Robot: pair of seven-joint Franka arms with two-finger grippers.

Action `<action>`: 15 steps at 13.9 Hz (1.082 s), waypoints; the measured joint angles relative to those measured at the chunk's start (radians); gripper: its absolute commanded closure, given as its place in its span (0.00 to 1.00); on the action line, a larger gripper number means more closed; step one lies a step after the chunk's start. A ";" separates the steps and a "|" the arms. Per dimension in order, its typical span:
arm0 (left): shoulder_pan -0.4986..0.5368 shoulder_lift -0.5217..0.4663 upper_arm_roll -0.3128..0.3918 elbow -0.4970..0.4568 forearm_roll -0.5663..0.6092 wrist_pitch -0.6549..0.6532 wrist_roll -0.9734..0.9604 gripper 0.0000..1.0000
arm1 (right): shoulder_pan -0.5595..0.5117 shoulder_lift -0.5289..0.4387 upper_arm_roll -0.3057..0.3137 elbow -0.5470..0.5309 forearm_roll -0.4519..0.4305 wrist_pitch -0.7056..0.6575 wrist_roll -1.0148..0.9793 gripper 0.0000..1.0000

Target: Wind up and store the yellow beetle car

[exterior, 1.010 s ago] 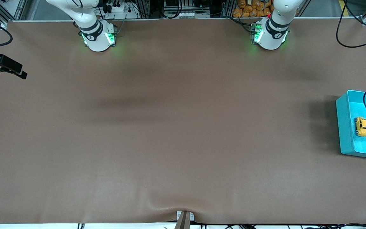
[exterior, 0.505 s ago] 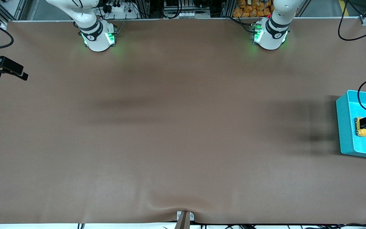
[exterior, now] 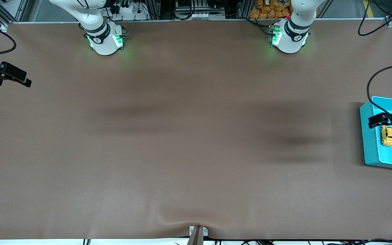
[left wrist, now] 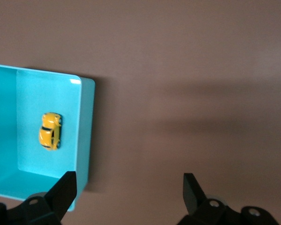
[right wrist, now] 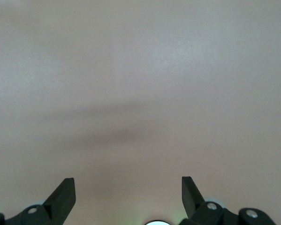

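Observation:
The yellow beetle car [exterior: 387, 135] lies on the floor of the teal bin [exterior: 369, 139] at the left arm's end of the table. In the left wrist view the car [left wrist: 50, 131] rests inside the bin [left wrist: 85, 126], close to one wall. My left gripper [exterior: 377, 120] hangs open over the bin's rim, up off the car, with nothing between its fingers [left wrist: 65, 188]. My right gripper [exterior: 19, 77] waits open over the table's edge at the right arm's end. Below it the right wrist view has only bare brown table under the open gripper [right wrist: 128, 190].
Brown matting [exterior: 196, 136] covers the whole table. A black cable [exterior: 369, 85] loops above the bin beside the left wrist. A small bracket [exterior: 197, 233] sits at the table's edge nearest the front camera.
My left gripper has lifted away from the car and shifted over the bin's rim; the car stays in the bin. The right gripper has barely drifted.

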State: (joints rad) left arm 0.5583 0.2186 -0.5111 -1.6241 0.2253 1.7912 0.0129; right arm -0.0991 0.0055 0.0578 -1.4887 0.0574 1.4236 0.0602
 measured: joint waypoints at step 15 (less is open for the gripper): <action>-0.515 -0.179 0.330 0.166 -0.175 -0.385 -0.055 0.00 | 0.000 0.000 0.000 0.000 0.000 0.004 0.000 0.00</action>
State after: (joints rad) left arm 0.0433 0.0398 -0.1813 -1.4584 0.0502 1.4066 -0.0417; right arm -0.0991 0.0055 0.0576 -1.4886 0.0574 1.4279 0.0602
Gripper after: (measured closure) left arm 0.000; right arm 0.000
